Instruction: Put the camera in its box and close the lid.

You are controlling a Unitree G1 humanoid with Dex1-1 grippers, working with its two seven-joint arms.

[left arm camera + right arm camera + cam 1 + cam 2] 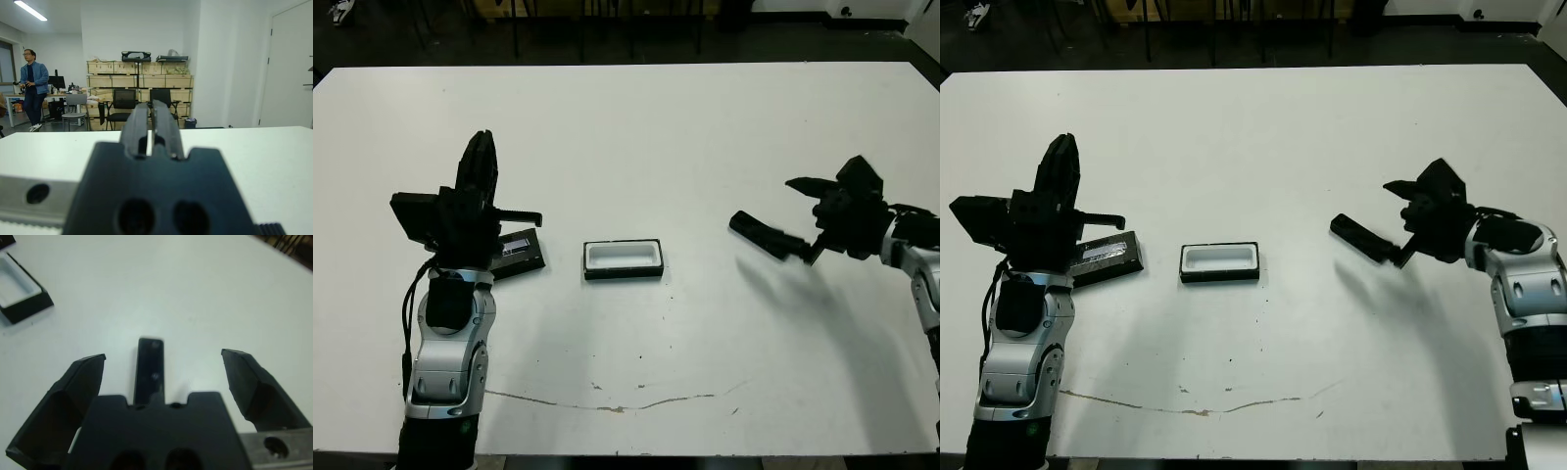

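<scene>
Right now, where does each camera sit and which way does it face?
Eye views: head, facing down at the white table; both arms show.
Left wrist view: faces level across the table toward a person; shut jaws show.
Right wrist view: faces down at the camera between open jaws.
Shared: eye and right wrist views show the box.

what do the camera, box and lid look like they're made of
Camera: matte black, probably plastic, with no glare.
Box: black shell with a white lining, perhaps foam or card.
Lid: flat black panel with a silvery label strip, likely card.
</scene>
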